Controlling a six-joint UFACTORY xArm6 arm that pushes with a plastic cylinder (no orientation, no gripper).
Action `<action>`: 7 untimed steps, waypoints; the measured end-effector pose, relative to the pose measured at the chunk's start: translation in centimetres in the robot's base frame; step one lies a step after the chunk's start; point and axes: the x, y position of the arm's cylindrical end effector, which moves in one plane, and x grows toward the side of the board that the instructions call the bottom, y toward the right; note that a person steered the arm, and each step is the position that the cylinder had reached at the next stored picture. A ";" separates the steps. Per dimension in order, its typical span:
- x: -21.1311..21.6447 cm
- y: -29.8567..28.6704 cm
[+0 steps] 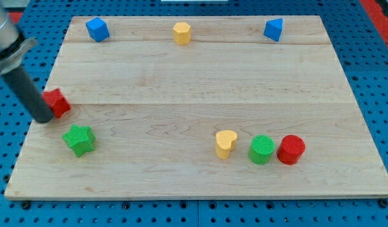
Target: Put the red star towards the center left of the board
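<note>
My tip (43, 118) touches the left side of the red star (57, 103), which sits at the center left of the worktop (200, 82), very near its left edge; there is no hand on the rod, so nothing is apart or clamped. Just below and right of my tip is the green star (78, 139). I think a further push could be risky: toward the right it moves the red star away from its place, and downward it may hit the green star.
</note>
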 end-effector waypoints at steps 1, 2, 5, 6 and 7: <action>-1.8 0.3; -0.7 0.5; -0.7 5.5; -0.7 6.0; -0.7 7.0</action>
